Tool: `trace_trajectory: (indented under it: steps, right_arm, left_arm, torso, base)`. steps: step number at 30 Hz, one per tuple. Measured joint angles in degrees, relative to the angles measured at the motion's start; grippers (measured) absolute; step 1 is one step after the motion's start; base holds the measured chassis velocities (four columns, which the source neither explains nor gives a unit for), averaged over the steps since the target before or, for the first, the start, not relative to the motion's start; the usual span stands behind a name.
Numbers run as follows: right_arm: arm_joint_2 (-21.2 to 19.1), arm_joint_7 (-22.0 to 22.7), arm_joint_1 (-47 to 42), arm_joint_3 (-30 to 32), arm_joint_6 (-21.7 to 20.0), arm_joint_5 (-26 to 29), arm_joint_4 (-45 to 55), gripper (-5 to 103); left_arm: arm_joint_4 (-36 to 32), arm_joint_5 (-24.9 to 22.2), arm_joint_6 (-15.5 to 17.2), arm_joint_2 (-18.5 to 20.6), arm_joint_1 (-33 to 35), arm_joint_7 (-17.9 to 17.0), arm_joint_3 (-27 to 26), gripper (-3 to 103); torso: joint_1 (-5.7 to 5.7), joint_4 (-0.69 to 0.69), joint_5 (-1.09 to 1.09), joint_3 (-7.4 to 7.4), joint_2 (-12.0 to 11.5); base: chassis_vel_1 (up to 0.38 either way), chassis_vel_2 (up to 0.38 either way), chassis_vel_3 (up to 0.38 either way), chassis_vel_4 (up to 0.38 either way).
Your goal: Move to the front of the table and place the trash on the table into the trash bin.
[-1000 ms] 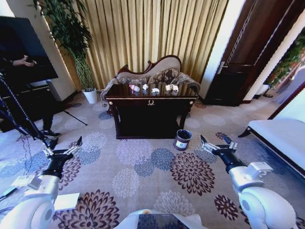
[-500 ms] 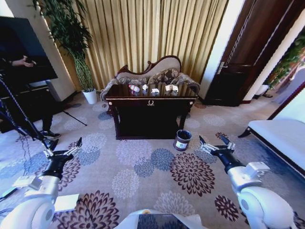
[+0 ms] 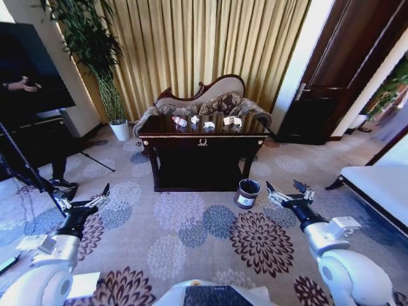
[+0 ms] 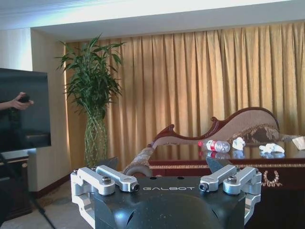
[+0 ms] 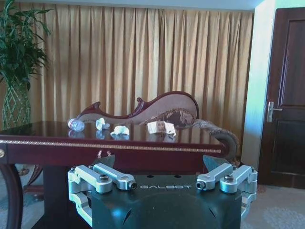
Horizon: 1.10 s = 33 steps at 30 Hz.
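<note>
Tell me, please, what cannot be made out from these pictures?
- Bin contents: head view, too small and dark.
- Bottle label text: left wrist view, too small.
- Table legs: right wrist view, partly hidden by the right end effector's body.
- Person's hand: left wrist view, arm cut off by the edge.

- Left arm: stretched forward and low on the robot's left side, white rounded upper segment near the camera, black wrist beyond it.
- Left gripper [image 3: 86,197]: fingers spread wide apart, nothing between them; pointing forward, held above the floor.
- Right arm: stretched forward and low on the robot's right side, white elbow housing near the camera, black forearm leading to the wrist.
- Right gripper [image 3: 287,190]: fingers spread apart, nothing held; pointing forward.
- Both arms sit at roughly matching height, well apart from each other, in a mirrored pose.
</note>
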Motion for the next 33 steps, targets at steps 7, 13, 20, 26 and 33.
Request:
trace_trajectory:
  steps: [7,13,20,26,33]
  right_arm:
    - [0.1,-0.2,-0.1,-0.1,0.8,0.1,0.0,100]
    - [0.3,-0.2,-0.3,-0.1,1.2,0.1,0.0,100]
    - [0.3,-0.3,-0.4,0.0,1.4,0.1,0.0,100]
    - [0.5,-0.4,-0.4,-0.2,1.4,0.1,0.0,100]
    - [0.6,-0.4,-0.4,-0.3,1.4,0.1,0.0,100]
  left_arm:
    - [-0.3,0.0,-0.1,-0.2,0.4,0.1,-0.5,100]
    - [-0.5,0.0,-0.2,-0.3,0.6,0.2,-0.6,100]
    - [-0.6,0.0,-0.3,-0.4,0.8,0.3,-0.8,100]
    - [-0.7,-0.1,-0.4,-0.5,0.9,0.4,-0.9,100]
    - [-0.7,-0.1,-0.7,-0.6,1.1,0.5,-1.1,100]
  torso:
    - [0.0,0.01,-0.02,0.0,0.0]
    - [-0.01,0.01,0.0,-0.01,0.0]
    - [-0.01,0.0,-0.01,-0.01,0.0]
    - [-0.02,0.03,0.02,-0.01,0.0]
    - [-0.01,0.0,-0.03,-0.01,0.0]
  base:
    - [-0.219,0.264,0.241,-0.242]
    - [-0.25,0.239,0.244,-0.248]
    - [-0.267,0.252,0.249,-0.26]
    - [-0.236,0.247,0.244,-0.237]
    - [-0.255,0.231,0.246,-0.243]
